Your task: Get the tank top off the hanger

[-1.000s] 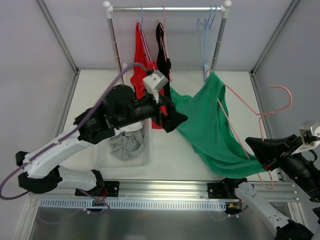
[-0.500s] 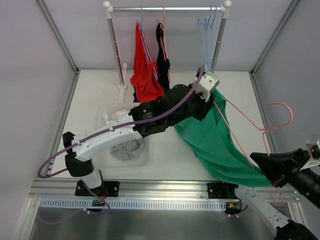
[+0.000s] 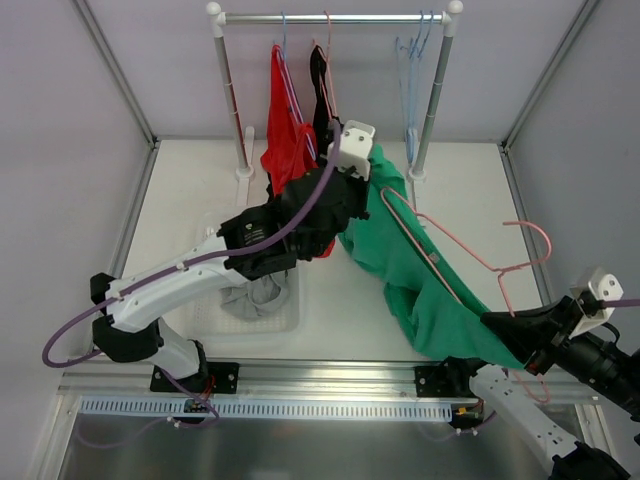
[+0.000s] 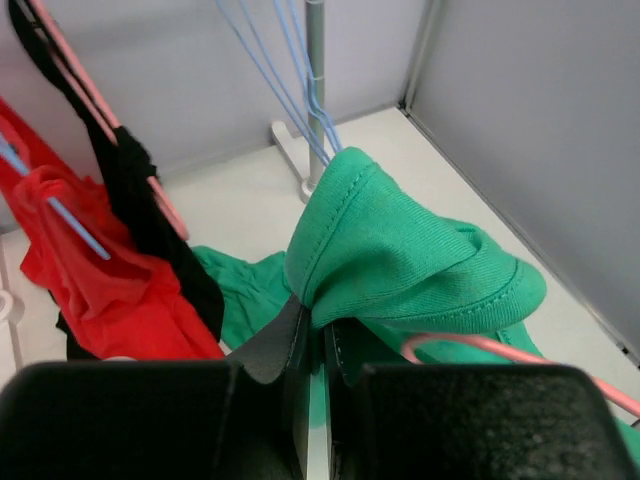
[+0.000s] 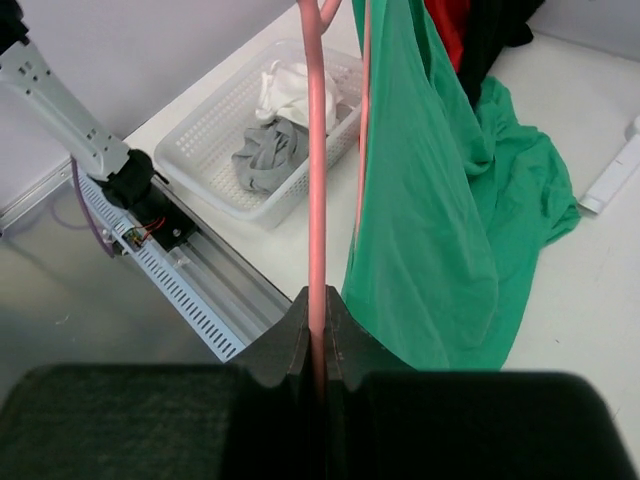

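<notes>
Stretching from upper left to lower right across the top view, the green ribbed tank top (image 3: 420,275) is strung between the two arms, and the next pull turns on that diagonal. The left arm (image 3: 190,275) reaches far over toward the white clothes rack (image 3: 340,17). Its jaws are clenched on a bunched fold of the garment's bound edge, a strap or the neckline as far as I can tell, held high above the tabletop (image 3: 190,190). The right arm (image 3: 565,345) sits low at the near right corner. Its jaws are clamped on a straight run of the thin pink wire hanger (image 5: 316,150), whose long axis runs away from them toward the left arm.

In the left wrist view a pink wire passes just below the gripped fold, so cloth and wire lie close at the upper end. Whether the wire is threaded through a strap there cannot be told. Lower down the green fabric drapes along the wire, and its hem hangs above the tabletop.

In my judgement the garment comes free only if cloth and hanger part along that diagonal. The left arm is nearer the gathered end and would draw it up and off the wire while the right arm anchors the hanger. A snagged strap is the risk.
</notes>
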You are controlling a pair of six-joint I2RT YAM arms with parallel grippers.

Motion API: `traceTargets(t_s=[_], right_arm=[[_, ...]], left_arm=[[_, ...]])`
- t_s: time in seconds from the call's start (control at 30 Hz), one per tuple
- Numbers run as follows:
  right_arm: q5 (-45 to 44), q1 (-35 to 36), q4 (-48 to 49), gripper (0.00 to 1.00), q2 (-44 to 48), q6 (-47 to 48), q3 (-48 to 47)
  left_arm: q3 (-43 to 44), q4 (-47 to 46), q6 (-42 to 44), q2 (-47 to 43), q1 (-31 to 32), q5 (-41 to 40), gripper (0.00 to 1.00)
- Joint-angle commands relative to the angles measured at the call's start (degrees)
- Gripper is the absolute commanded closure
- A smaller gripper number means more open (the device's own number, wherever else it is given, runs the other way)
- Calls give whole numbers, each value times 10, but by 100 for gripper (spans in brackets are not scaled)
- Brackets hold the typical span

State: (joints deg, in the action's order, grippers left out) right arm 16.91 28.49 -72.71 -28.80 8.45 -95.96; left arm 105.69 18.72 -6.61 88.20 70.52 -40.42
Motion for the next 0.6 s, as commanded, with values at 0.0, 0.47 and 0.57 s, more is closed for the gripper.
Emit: traceTargets(t_s=[0.0,0.47,0.57], right_arm=[[74,2,41,100,38,32,-5],[-29,2,313,100,157,-50,166],[-86,2,454,100,190,-78,247]], left_arm=[[-15,-31,-31,-66,-7,-63,100],[-179,-80,-110,-117,-6,320,100],[-247,-138,-130,-130,1,418,100]])
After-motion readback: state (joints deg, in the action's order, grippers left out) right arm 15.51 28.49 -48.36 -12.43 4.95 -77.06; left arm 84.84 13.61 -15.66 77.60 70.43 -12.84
